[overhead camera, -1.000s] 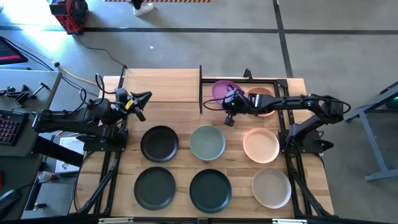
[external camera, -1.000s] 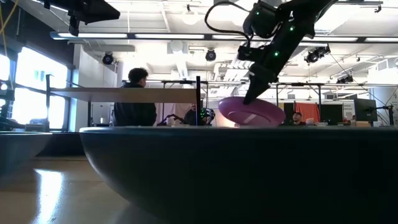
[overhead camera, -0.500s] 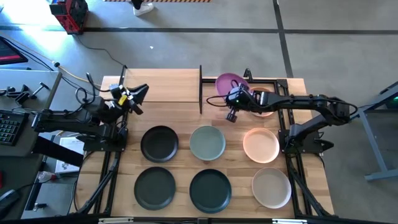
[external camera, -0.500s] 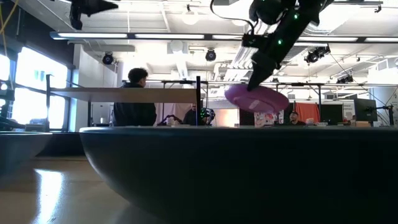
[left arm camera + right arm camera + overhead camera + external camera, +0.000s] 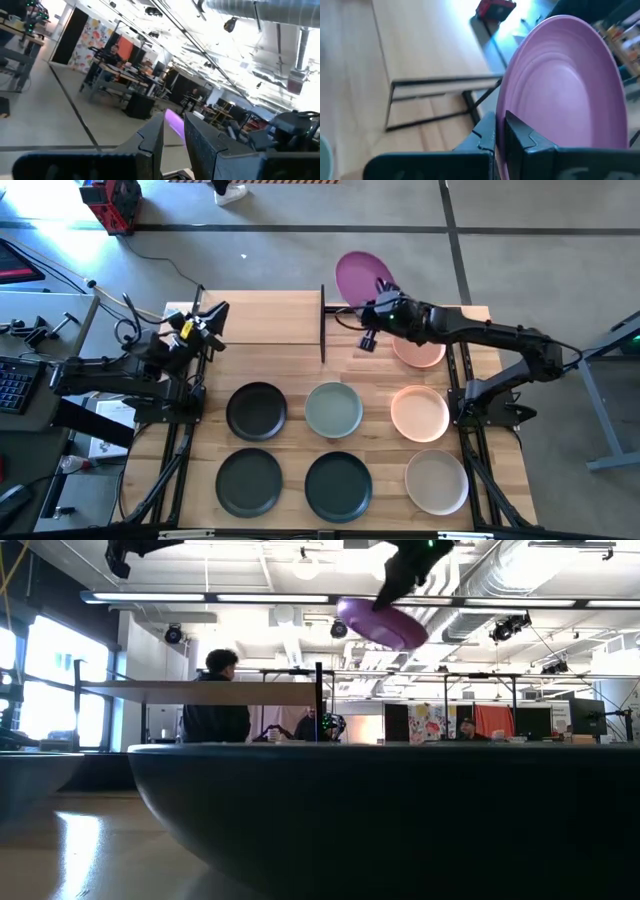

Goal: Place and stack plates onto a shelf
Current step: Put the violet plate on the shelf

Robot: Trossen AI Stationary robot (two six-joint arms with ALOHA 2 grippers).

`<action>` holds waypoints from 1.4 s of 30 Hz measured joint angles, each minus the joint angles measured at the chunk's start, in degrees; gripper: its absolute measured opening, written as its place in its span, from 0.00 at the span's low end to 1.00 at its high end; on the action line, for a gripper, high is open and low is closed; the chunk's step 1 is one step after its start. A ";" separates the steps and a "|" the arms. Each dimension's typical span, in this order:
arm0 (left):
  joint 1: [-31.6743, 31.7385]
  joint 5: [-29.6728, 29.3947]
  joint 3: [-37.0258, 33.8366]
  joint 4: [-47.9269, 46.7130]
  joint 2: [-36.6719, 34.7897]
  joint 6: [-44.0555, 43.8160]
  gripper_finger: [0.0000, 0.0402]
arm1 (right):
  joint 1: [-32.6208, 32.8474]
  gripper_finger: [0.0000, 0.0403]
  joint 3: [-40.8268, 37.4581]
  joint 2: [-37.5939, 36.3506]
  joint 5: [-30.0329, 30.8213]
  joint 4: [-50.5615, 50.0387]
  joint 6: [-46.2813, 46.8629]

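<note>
Right gripper (image 5: 378, 298) clamps the purple plate (image 5: 357, 277) aloft; left gripper (image 5: 212, 317) seemingly ajar.

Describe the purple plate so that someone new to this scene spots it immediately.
Start at the slatted wooden tabletop and follow the right arm to its right gripper, raised past the far edge. Clamped in it by the rim is the round matte purple plate, the only plate off the table.

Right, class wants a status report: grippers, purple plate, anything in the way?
Right gripper shut on purple plate, raised above shelf. Left gripper idle at shelf's left end, holding nothing. Nothing blocking.
</note>
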 joint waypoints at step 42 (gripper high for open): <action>4.70 2.07 9.03 -21.96 5.13 -3.43 0.16 | 0.22 0.00 4.89 21.12 -32.38 28.56 -18.01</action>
